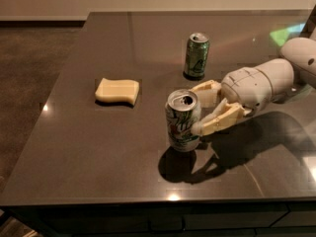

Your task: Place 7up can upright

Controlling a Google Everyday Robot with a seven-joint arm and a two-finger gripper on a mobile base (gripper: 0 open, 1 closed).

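The dark grey glossy surface point(98, 152) carries three items. The reference item is the dark green cylindrical soda can point(196, 56), which stands upright with its opened silver top facing up.

1. Task item. The white and silver cylindrical 7up can point(181, 122) with green lettering stands in front of the dark green can, on the camera side and slightly to the left, and the two are apart. The 7up can is upright. Its base rests on the surface and its opened silver top faces up. Its dark shadow lies on the surface directly in front of it.

2. Claw. The cream-coloured two-finger claw point(196, 108) is in front of the dark green can, at the right side of the 7up can. One finger passes behind the 7up can, on the side towards the dark green can. The other finger touches the near right side of the 7up can. The claw is open around the 7up can, not gripping it. The pale grey rounded arm point(266, 80) runs from the claw to the right of the dark green can.

3. Other item. The pale yellow rectangular sponge point(117, 91) lies flat to the left of the dark green can and somewhat nearer the camera, well apart from it.
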